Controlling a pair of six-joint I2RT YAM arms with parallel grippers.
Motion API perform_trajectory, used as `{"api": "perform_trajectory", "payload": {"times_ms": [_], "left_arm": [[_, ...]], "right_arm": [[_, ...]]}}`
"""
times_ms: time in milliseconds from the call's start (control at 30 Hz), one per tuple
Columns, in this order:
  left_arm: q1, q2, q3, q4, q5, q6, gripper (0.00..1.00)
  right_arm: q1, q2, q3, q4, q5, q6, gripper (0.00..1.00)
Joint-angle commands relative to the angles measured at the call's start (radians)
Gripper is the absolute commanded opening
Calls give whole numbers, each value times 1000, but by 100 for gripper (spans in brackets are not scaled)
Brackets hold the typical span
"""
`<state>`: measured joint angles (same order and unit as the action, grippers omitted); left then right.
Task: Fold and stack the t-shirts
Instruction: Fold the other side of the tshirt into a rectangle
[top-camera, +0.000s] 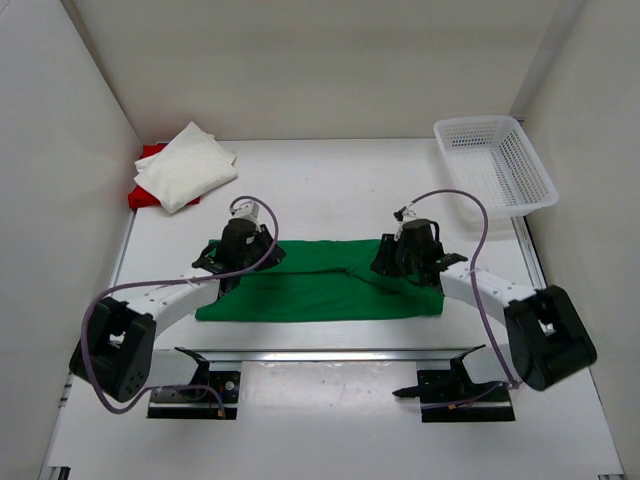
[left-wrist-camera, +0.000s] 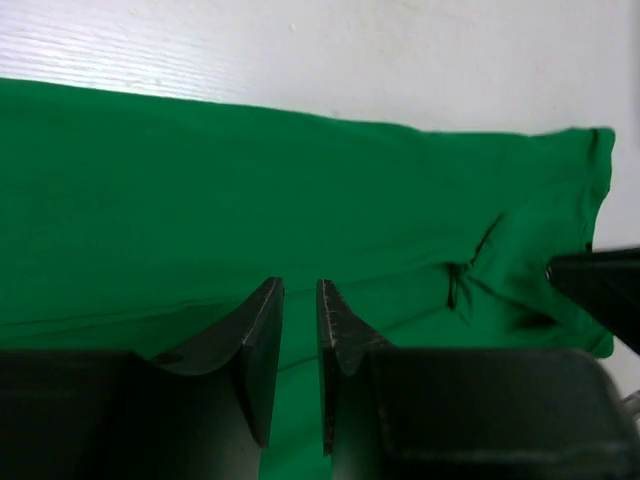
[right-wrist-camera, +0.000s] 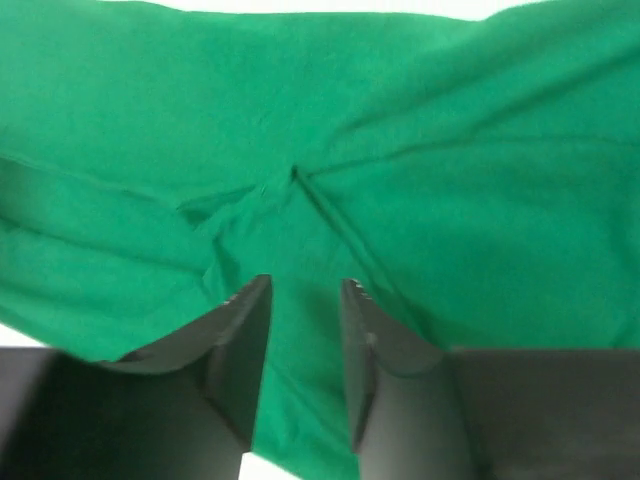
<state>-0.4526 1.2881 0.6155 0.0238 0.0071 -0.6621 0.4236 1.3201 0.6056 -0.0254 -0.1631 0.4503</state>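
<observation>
The green cloth short-sleeved t-shirt (top-camera: 320, 290) lies flattened into a long band on the white table (top-camera: 330, 180), nearer the arms than the white plastic mesh basket (top-camera: 478, 121) and off to its left. It is laid lengthwise, I judge, so that each arm can reach one end. The right gripper (top-camera: 405, 255) hangs low over the end of the band closer to the basket, and the left gripper (top-camera: 237, 252) over the end farther from it. On both, the wrist views show the jaws a narrow gap apart, with green cloth visible through the gap and nothing pinched between. That slight opening would suit pincers about to nip a thin layer of fabric, though what comes next cannot be told. Far to the left of the basket, at about its depth, a folded white cloth t-shirt (top-camera: 185, 165) rests on a bright red one (top-camera: 148, 193) — the stack this green shirt presumably joins once its folding is finished
</observation>
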Motion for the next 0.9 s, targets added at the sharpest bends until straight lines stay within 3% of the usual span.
{"api": "perform_trajectory", "payload": {"times_ms": [0,133,467,700,867], "left_arm": [[-26,8,-14,56,-13,25,32],[-18,39,-46,96,43,10,31],[-12,53,-112,172,57,-27,32],[-23,54,-125,188,50,-36,32],[-28,40,-131,186,57,-43,32]], "right_arm": [[-5,88,84,140,-46,-68,34],[12,184,125,140,-49,-81,37],[32,205,46,203,-102,-45,38],[26,111,10,191,-136,-59,7],[99,4,-21,111,-87,-38,3]]}}
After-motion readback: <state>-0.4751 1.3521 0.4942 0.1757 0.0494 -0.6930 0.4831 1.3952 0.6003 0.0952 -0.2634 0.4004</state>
